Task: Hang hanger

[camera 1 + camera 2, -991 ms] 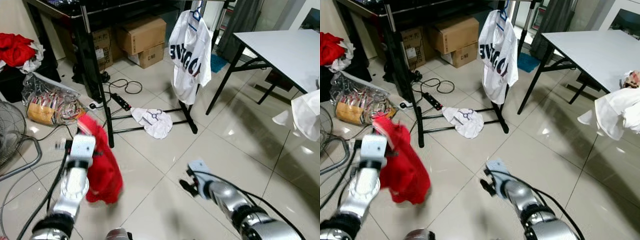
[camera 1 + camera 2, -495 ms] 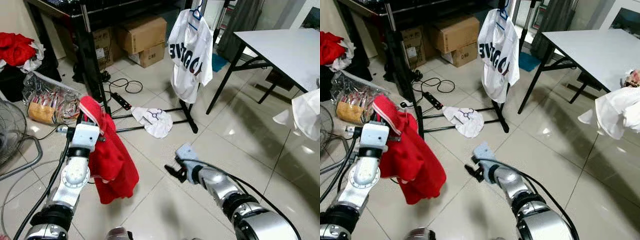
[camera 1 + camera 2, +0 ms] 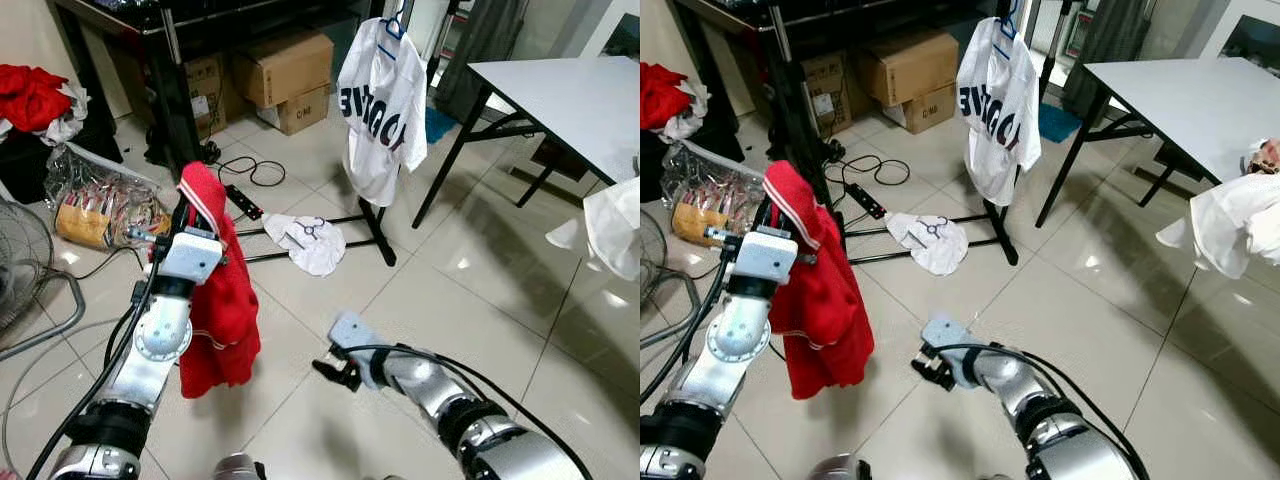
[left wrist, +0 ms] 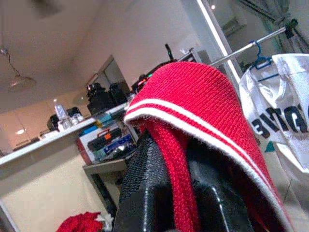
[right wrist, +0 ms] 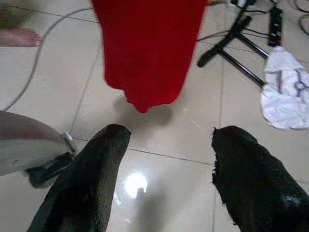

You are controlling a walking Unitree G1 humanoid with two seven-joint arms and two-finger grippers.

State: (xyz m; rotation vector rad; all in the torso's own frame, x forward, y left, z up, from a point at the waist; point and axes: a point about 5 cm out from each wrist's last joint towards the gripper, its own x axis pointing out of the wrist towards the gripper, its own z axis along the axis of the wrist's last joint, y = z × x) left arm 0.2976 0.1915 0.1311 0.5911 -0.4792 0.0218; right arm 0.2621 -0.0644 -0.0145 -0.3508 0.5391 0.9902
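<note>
We observe the left gripper [image 4: 169, 193] raised at 9 o'clock in the head views, its black fingers [image 4: 145, 183] clamped on the ribbed collar of a red knitted garment with white stripes [image 3: 222, 290]; the cloth drapes over the fingertips and hangs down beside the silver forearm, clear of the glossy tiled floor [image 3: 480, 290]. The right gripper [image 5: 166, 159] sits low at 6 o'clock, its two fingers [image 5: 91, 179] spread wide, gripping nothing and pointing toward the hanging red cloth. At 12 o'clock a white printed shirt on a blue hanger [image 3: 382, 95] hangs from a black garment rack [image 3: 375, 225]; a crumpled white cloth [image 3: 305, 242] lies at its base. We cannot make out any hanger inside the red garment.
</note>
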